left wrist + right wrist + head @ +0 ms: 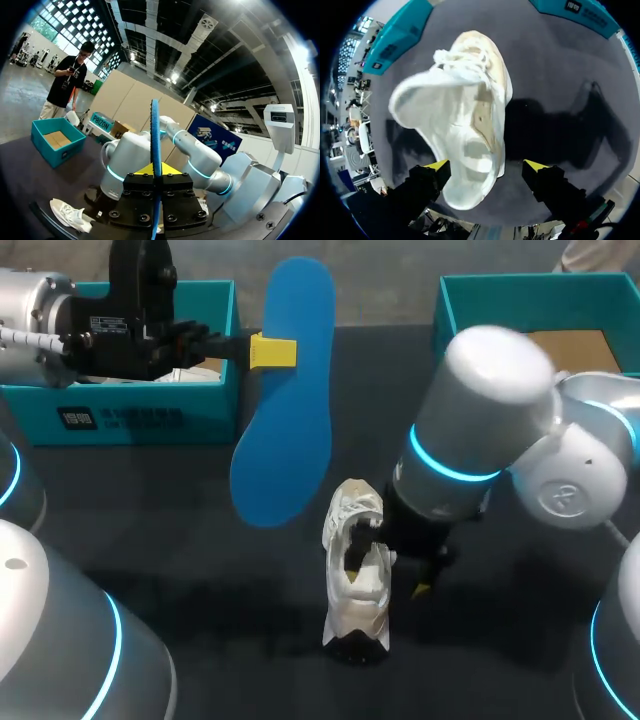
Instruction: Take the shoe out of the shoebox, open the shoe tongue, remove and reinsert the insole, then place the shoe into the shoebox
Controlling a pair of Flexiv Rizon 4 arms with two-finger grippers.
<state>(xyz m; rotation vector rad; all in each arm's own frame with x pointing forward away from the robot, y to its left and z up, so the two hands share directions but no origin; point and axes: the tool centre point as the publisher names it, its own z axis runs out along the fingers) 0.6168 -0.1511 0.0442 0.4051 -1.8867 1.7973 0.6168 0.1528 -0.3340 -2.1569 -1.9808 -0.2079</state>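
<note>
Shoebox (pixel 150 418): rear left, shoe not inside.
Insole (pixel 285 390): aloft, pinched by left gripper (pixel 272 352); could buckle or miss the opening.
Shoe (pixel 358 575): centre, right gripper (pixel 486 167) spread astride heel, unclamped; could topple.

Plain bright-blue insole (pixel 283 390), white shoe (pixel 357 575) with cream lining, teal shoebox (pixel 150 415) and yellow-tipped left pincer (pixel 272 351) against a dark charcoal tabletop (pixel 200 560); the silver right arm (pixel 490 380) wears a glowing cyan ring.

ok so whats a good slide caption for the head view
Left arm grips the blue insole in its jaws while the right arm moves, jaws opening, at the white shoe.
</note>
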